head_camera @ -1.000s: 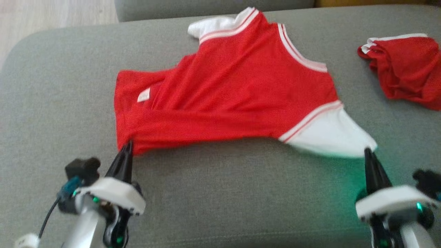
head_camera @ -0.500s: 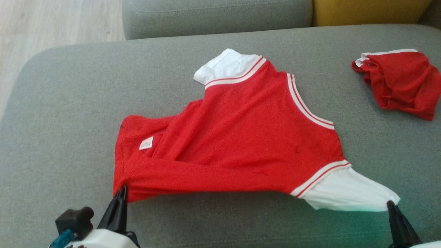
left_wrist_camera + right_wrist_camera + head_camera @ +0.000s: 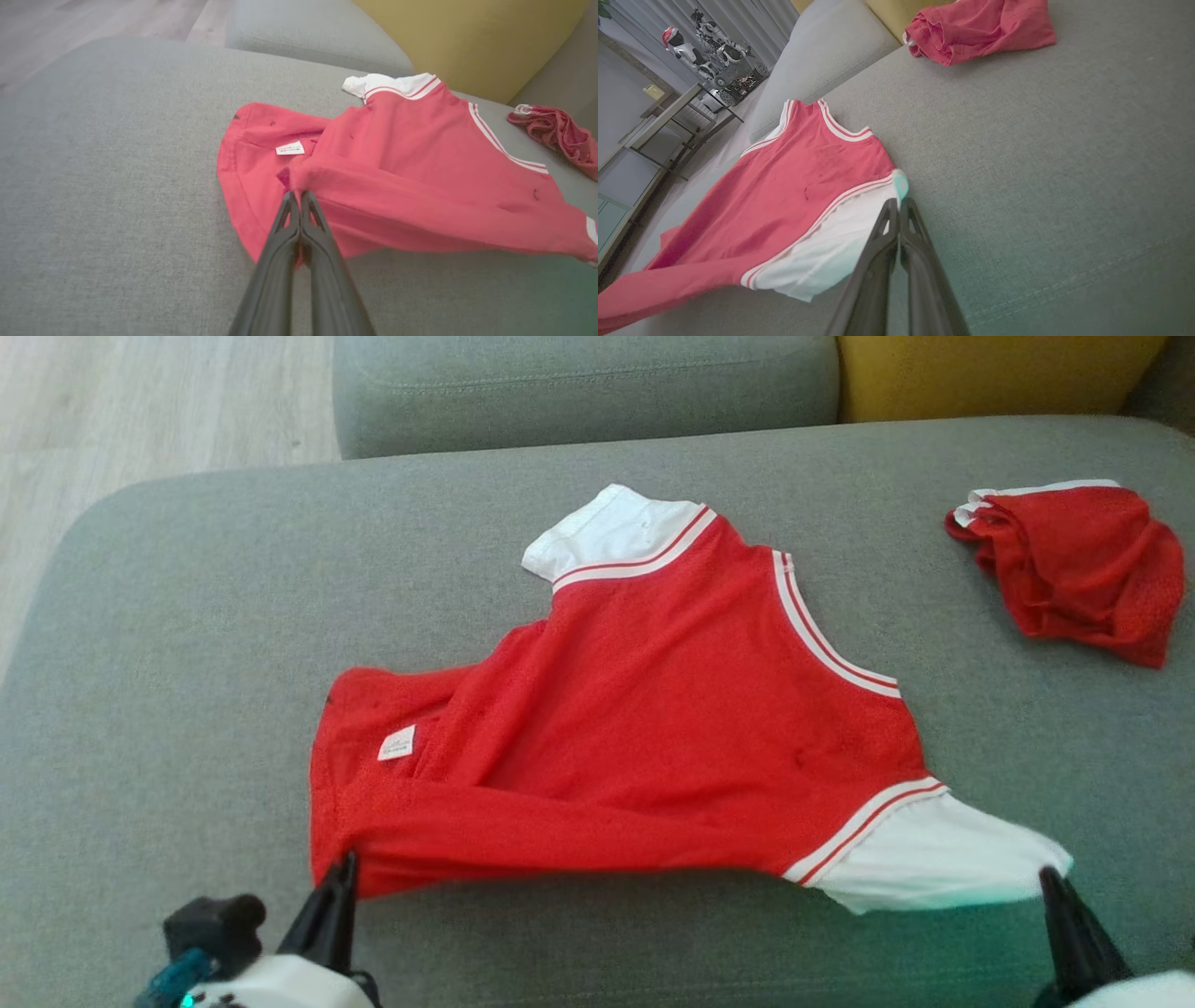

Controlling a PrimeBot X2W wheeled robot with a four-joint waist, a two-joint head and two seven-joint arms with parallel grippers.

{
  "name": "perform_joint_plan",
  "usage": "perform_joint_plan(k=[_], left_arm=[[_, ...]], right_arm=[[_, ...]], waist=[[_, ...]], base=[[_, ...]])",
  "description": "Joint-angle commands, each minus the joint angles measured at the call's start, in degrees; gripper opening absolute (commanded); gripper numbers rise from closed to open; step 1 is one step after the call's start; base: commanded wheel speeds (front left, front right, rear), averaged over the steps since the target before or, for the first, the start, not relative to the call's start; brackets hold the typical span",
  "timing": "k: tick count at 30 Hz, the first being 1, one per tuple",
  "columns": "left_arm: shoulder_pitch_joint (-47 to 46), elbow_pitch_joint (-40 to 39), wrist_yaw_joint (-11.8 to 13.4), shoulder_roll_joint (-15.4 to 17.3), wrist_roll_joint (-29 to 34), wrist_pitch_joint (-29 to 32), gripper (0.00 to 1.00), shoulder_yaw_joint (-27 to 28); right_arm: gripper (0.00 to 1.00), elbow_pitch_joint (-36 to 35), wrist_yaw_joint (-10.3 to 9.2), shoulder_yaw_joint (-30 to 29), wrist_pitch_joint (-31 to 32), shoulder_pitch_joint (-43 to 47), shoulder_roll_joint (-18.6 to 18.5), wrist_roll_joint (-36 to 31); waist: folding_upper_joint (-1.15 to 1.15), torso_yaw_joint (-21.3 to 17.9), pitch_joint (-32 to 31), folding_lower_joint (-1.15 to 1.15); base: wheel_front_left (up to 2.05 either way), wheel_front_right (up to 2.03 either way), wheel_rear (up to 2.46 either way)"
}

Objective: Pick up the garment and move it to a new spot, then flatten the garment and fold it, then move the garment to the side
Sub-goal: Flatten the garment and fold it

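head view: red mesh jersey with white sleeves [image 3: 653, 728] lies on grey fabric sofa seat [image 3: 187, 616], near front edge; crumpled red cloth [image 3: 1074, 569] by right edge.
left wrist view: left hand [image 3: 299, 196] pinching jersey's red hem corner.
right wrist view: right hand [image 3: 896, 203] pinching white sleeve tip.

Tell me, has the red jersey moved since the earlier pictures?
Yes. The red jersey has slid toward the robot, away from the grey back cushion.

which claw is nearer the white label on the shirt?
Left. The left claw pinches a red corner of the shirt close to the label; the right claw grips the white sleeve tip at the shirt's other end.
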Motion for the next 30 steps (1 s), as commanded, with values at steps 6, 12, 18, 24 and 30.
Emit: perform_joint_plan(k=[6, 12, 18, 24, 30], left_arm=[[-5.70, -0.91, -1.24, 1.89, -0.46, 4.13, 0.00, 0.44], [-10.98, 1.19, -2.19, 3.08, -1.25, 7.04, 0.00, 0.74], [-14.64, 4.01, -2.80, 3.21, -2.76, 8.34, 0.00, 1.35], [-15.52, 5.40, -2.26, 2.52, -3.98, 8.20, 0.00, 2.05], [-16.88, 7.73, -3.65, 0.98, -5.48, 7.18, 0.00, 1.19]], right_arm=[[0.00, 0.40, -0.04, 2.49, 0.51, -11.12, -0.75, -2.06], [0.00, 6.34, -0.04, 4.22, 0.53, -22.13, -0.74, -3.39], [0.00, 14.98, -0.04, 4.47, -2.18, -32.10, -0.74, -4.20], [0.00, 23.65, -0.04, 3.69, -5.55, -38.78, -0.74, -5.52], [0.00, 29.96, -0.04, 6.22, -7.85, -42.62, -0.75, -5.51]], waist=[[0.00, 0.46, 1.92, 0.01], [0.00, 1.24, 5.06, 0.01], [0.00, 2.70, 6.99, 0.01], [0.00, 4.25, 8.76, 0.01], [0.00, 5.17, 11.03, 0.01]], base=[[0.00, 0.00, 0.00], [0.00, 0.00, 0.00], [0.00, 0.00, 0.00], [0.00, 0.00, 0.00], [0.00, 0.00, 0.00]])
